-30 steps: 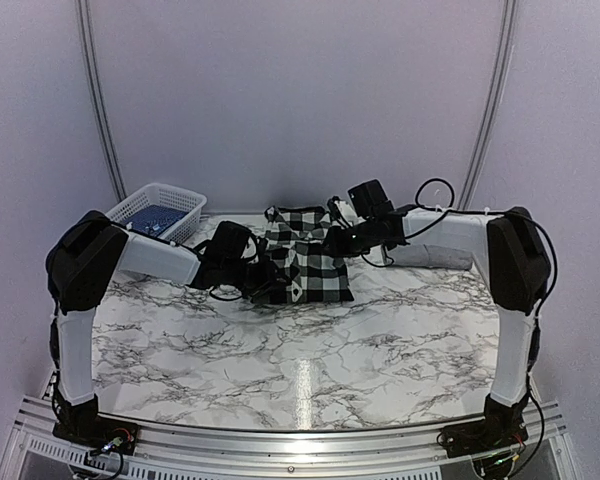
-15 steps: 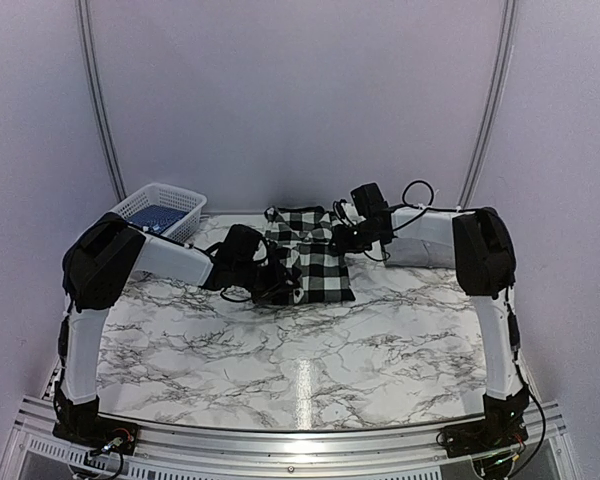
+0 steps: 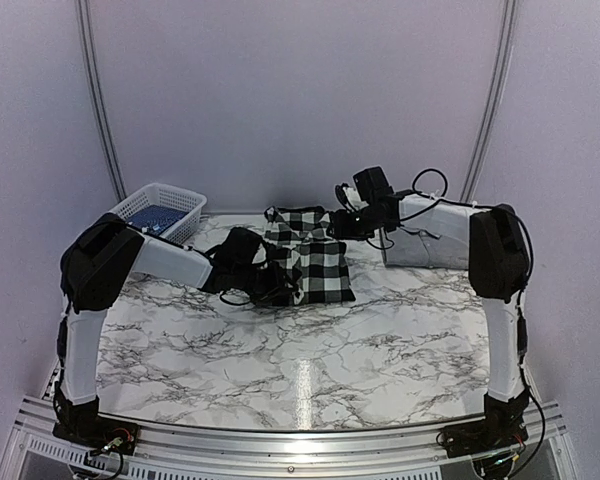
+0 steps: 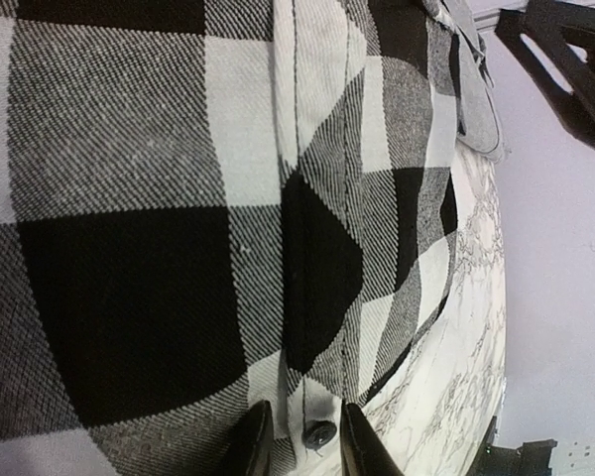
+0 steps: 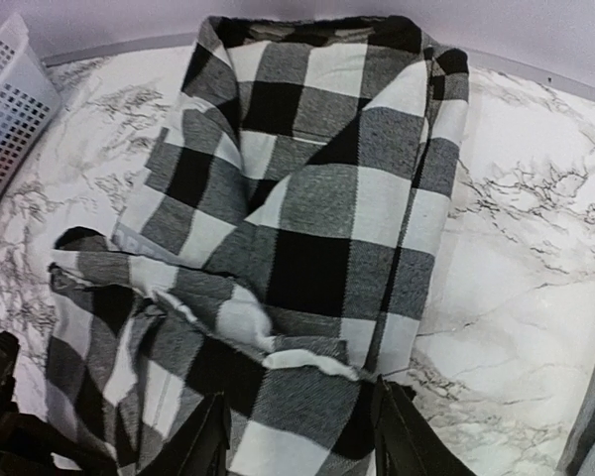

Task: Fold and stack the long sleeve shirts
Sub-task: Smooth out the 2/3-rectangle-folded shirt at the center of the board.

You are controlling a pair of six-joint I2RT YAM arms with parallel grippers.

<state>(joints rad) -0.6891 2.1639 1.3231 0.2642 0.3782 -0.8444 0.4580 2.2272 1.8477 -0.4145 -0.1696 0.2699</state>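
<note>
Top view: the shirt [image 3: 315,262] is lying bunched at the far middle of the table [image 3: 330,350]. The left claw [image 3: 275,283] is digging into its left edge. The right claw [image 3: 336,225] is sitting about as high as half a second ago.

Left wrist: the left claw [image 4: 302,415] is part open over the buttoned edge of the shirt [image 4: 129,248].

Right wrist: the right claw [image 5: 299,397] is hanging released, part open over the shirt [image 5: 307,198].

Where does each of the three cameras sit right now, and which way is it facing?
Top external: fixed above and behind the arm bases, looking down over the marble table; both arms show, reaching to the checked shirt.
Left wrist: close against the shirt, looking along its cloth; only the tips of the left gripper show.
Right wrist: above the shirt, looking down on it, white basket at left; the tips of the right gripper show.
Shared: top and right wrist both show shirt, basket and table.
</note>
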